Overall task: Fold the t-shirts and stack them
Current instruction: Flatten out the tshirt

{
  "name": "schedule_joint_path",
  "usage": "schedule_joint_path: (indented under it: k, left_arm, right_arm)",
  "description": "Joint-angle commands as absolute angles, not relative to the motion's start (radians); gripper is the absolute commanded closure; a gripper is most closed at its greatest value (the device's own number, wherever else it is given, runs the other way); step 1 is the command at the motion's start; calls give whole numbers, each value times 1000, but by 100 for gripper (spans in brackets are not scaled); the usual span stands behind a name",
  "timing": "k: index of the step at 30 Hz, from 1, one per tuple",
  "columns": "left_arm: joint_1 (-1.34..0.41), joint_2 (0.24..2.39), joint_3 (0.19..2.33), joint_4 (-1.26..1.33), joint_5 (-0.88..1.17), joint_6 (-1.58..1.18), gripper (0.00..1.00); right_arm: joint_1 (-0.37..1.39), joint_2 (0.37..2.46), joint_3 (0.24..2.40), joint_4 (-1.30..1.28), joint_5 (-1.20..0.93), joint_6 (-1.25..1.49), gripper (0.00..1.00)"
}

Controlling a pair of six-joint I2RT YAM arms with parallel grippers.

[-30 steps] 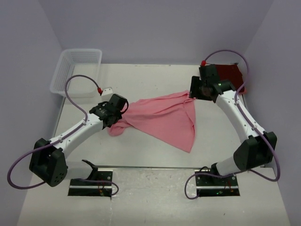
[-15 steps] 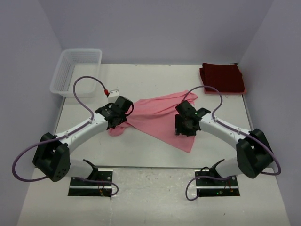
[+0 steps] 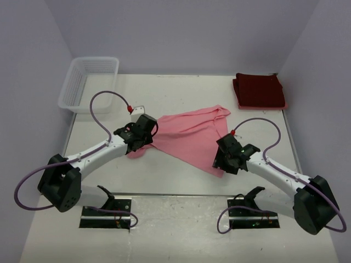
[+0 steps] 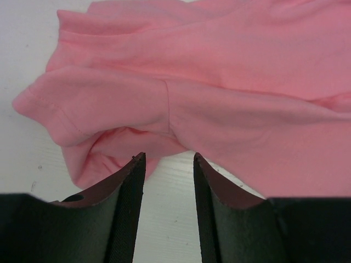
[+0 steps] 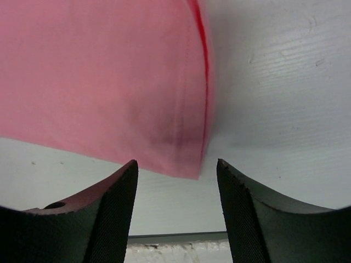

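The pink t-shirt (image 3: 192, 134) lies spread and rumpled across the middle of the table, its left sleeve bunched. My left gripper (image 3: 141, 134) sits at that bunched sleeve (image 4: 98, 104); in the left wrist view it (image 4: 168, 159) stands open with bare table between the fingers, and the cloth starts right at the tips. My right gripper (image 3: 225, 160) hovers at the shirt's near right corner (image 5: 186, 164). It (image 5: 176, 164) is open, with that corner just ahead of the gap. The maroon t-shirt (image 3: 259, 90) lies folded at the far right.
A white lattice basket (image 3: 90, 82) stands at the far left corner. The table's near edge (image 5: 175, 238) runs just below the right gripper's fingers. Purple walls close in the table on three sides.
The right arm has swung from beside the maroon shirt down to the pink shirt's near right corner. The left gripper has narrowed a little and edged right along the sleeve.
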State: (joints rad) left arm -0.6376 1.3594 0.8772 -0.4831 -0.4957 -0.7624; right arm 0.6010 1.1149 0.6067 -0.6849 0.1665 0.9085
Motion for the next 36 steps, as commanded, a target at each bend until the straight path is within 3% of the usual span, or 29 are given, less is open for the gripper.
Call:
schedule_joint_path:
  k: [1,26,29,33,36]
  left_arm:
    - [-646,1350,862,-420,-480,-739,59]
    - [-647,1255,810,-390,-466,-696,55]
    - [-647,1246,810,-391,-471,-695,54]
    - [-647,1247,805,-394,-474,-695,54]
    - [-647,1253,799,-393,-482,-698,54]
  right_arm:
    - [603,1134,581,-654,190,992,39]
    - [681,1224,532,-600,115,1144,55]
    - [693,1232,529,-586,118,1154,67]
    - [704,1220,543,-624,162,1157,100]
    - [727,1191,575,-679,224,1167,100]
